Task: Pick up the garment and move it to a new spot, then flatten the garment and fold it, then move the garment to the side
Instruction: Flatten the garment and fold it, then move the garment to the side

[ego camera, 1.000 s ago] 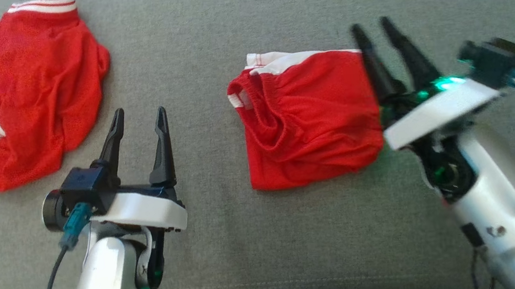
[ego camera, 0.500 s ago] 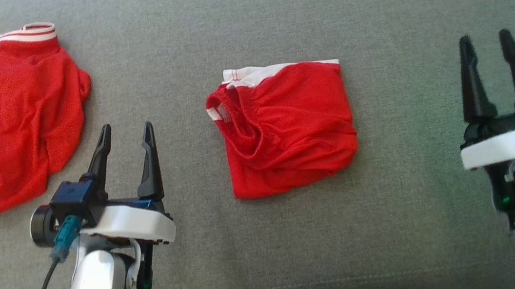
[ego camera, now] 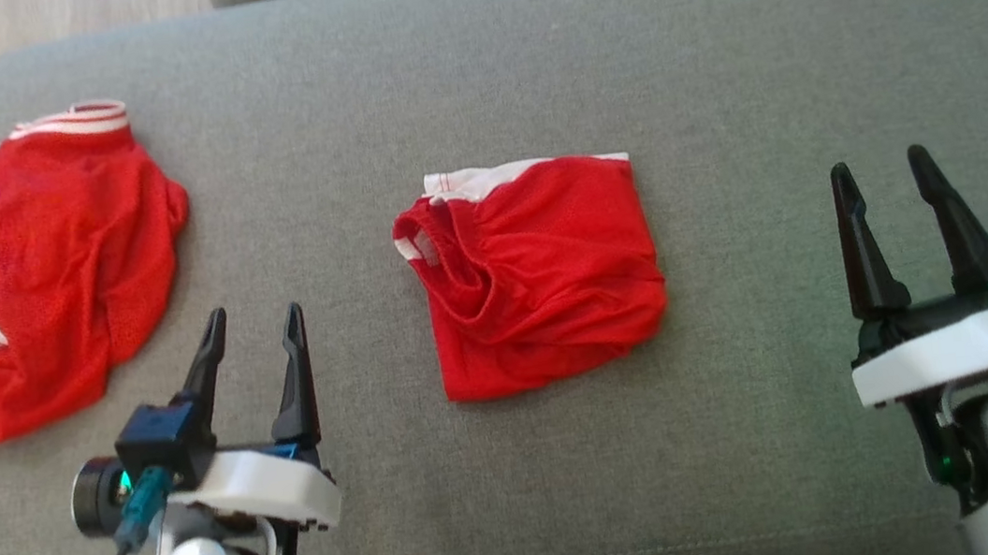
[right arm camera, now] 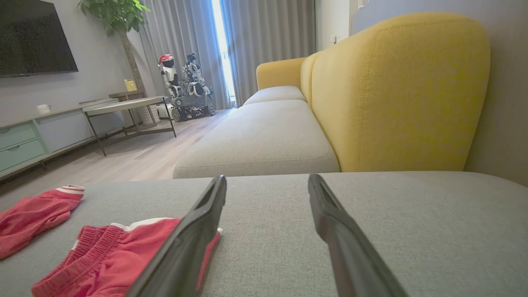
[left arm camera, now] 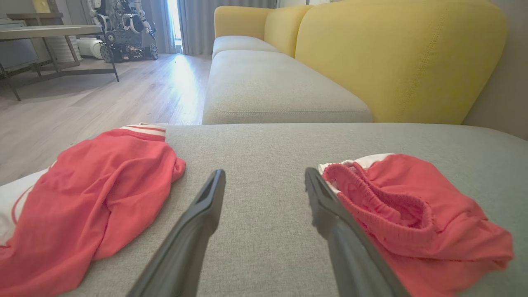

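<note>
I log left claw (ego camera: 256,310) and right claw (ego camera: 877,161) both wide, holding nothing — folded red shorts (ego camera: 542,281) between them on the grey cushion (ego camera: 467,54); red shirt (ego camera: 50,266) far left.

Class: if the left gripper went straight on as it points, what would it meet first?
Probably bare grey cushion between the red jersey and the red shorts; height is unclear.

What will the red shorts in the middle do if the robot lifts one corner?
The red shorts would probably flop and unfold, since the thin cloth lies in soft wrinkles. They look light, lying low on the gray cushion. Pushed, they would likely bunch up, not roll.
</note>
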Robot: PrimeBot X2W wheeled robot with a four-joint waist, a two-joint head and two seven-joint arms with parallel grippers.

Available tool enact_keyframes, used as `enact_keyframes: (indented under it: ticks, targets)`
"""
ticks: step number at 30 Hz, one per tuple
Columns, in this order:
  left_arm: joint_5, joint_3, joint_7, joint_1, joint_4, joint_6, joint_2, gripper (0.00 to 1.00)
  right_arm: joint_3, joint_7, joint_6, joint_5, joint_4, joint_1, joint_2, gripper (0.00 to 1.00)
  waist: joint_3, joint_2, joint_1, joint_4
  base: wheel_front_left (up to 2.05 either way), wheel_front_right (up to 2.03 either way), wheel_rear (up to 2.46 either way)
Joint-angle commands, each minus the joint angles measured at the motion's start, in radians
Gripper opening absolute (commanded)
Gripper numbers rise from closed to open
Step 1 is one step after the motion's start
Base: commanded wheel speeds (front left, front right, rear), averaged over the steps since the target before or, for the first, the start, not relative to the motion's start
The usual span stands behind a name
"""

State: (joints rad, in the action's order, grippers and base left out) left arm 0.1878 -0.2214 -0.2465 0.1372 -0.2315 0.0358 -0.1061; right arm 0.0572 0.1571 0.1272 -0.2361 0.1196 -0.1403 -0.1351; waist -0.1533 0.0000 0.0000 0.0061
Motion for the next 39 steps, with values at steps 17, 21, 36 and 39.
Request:
enact_keyframes:
  ticks: [17, 21, 36, 39]
  targets:
    - [0.028, 0.033, 0.037, -0.067, 0.066, 0.021, -0.054, 1.00, 0.014, -0.054, 0.003, 0.041, -0.083, 0.098, 0.022, 1.00, 0.097, 0.0000, 0.0000, -0.004, 0.00, 0.00, 0.00]
    - [0.032, 0.028, 0.044, -0.073, 0.073, 0.022, -0.056, 1.00, 0.008, -0.062, 0.003, 0.051, -0.095, 0.110, 0.026, 1.00, 0.100, 0.0000, 0.0000, -0.004, 0.00, 0.00, 0.00]
    - [0.040, 0.012, 0.048, -0.065, 0.079, 0.028, -0.061, 1.00, -0.001, -0.086, 0.003, 0.067, -0.109, 0.115, 0.038, 1.00, 0.090, 0.0000, 0.0000, 0.002, 0.00, 0.00, 0.00]
    - [0.042, 0.010, 0.047, -0.062, 0.079, 0.029, -0.062, 1.00, -0.003, -0.086, 0.003, 0.068, -0.108, 0.114, 0.038, 1.00, 0.088, 0.0000, 0.0000, 0.003, 0.00, 0.00, 0.00]
